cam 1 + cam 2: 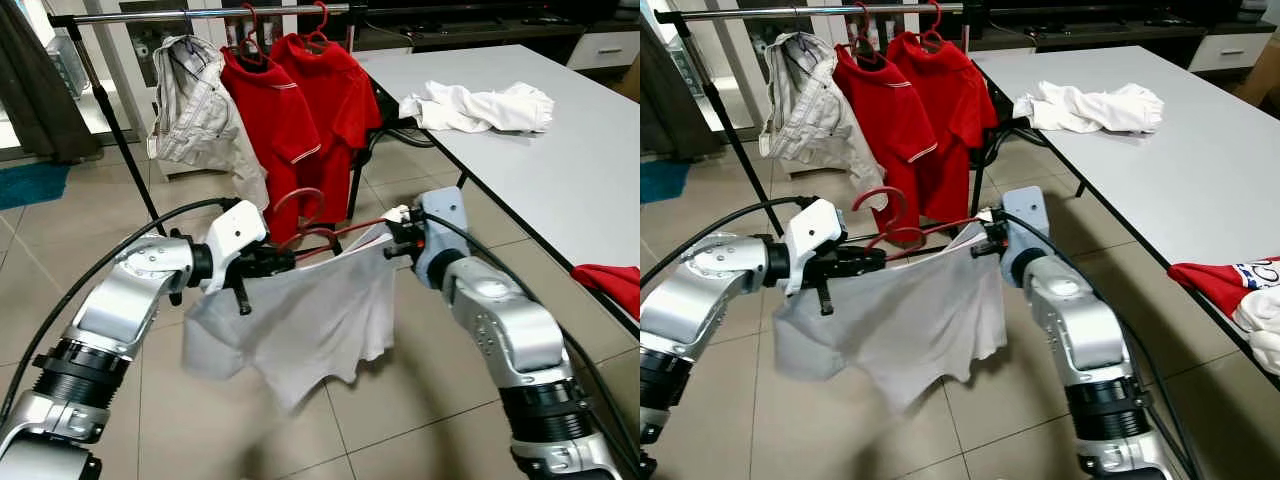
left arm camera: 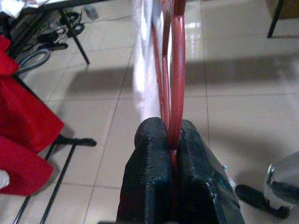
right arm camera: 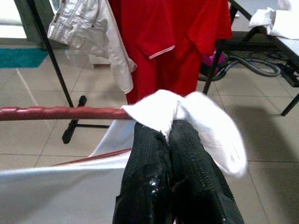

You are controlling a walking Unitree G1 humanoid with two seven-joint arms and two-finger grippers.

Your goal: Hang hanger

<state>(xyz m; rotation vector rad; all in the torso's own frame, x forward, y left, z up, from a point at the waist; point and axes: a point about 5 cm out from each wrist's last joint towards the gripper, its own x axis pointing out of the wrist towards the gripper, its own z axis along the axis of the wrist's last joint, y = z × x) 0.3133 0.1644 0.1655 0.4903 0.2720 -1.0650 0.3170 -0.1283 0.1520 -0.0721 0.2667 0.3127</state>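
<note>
The left gripper (image 1: 278, 262) is pinching one end of the dark red plastic hanger (image 1: 322, 236), its two black fingers (image 2: 154, 154) pressed together around the thin red bar, while the right gripper (image 1: 398, 236) is clamping, by the other end, only a bunched fold of the white cotton T-shirt (image 1: 300, 325) that is draping from it. Between the two arms the hanger is hovering roughly level above the tiled floor (image 1: 60, 240), its curved hook (image 1: 296, 200) standing up just in front of the two red polo shirts (image 1: 300, 110) already hanging on the silver metal clothes rail (image 1: 210, 14), beside a pale beige jacket (image 1: 195, 110). So the shirt is lifted but still being pulled onto the hanger, and the hook is sitting well below the rail and is not yet over it; raising, carrying forward and hooking on are remaining. More white clothes (image 1: 485, 106) are waiting on the grey table (image 1: 560, 180)
</note>
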